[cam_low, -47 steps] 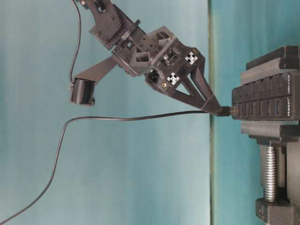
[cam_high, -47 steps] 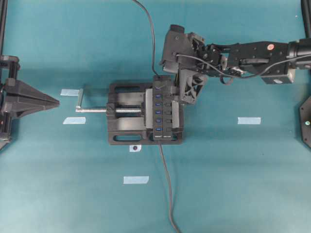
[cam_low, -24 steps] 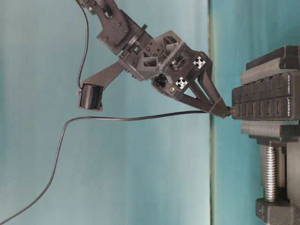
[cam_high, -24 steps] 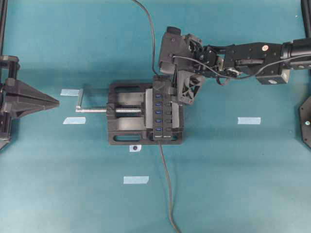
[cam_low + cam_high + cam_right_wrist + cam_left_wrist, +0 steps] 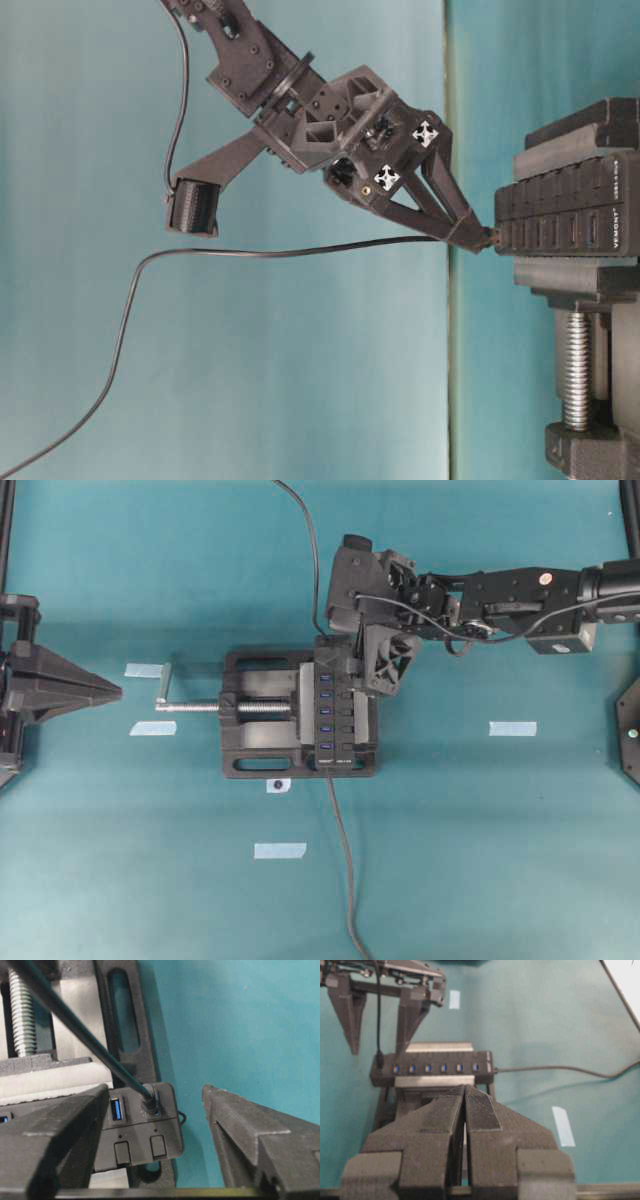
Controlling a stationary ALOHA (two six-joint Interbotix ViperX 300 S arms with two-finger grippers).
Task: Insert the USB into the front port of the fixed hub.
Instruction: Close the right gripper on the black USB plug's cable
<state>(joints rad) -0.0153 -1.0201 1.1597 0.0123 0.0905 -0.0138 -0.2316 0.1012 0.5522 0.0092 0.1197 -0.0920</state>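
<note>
On the teal table point(image 5: 520, 850) the USB point(image 5: 149, 1101) sits in the fixed hub point(image 5: 140, 1125), light on a limp cable, best pinched by its stiff plug; right gripper point(image 5: 156, 1125) fingers spread wide, holding nothing, left gripper point(image 5: 464, 1110) pressed together

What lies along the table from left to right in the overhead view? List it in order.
Left gripper → vise handle → vise screw → fixed hub → right gripper → strip of blue tape.
</note>
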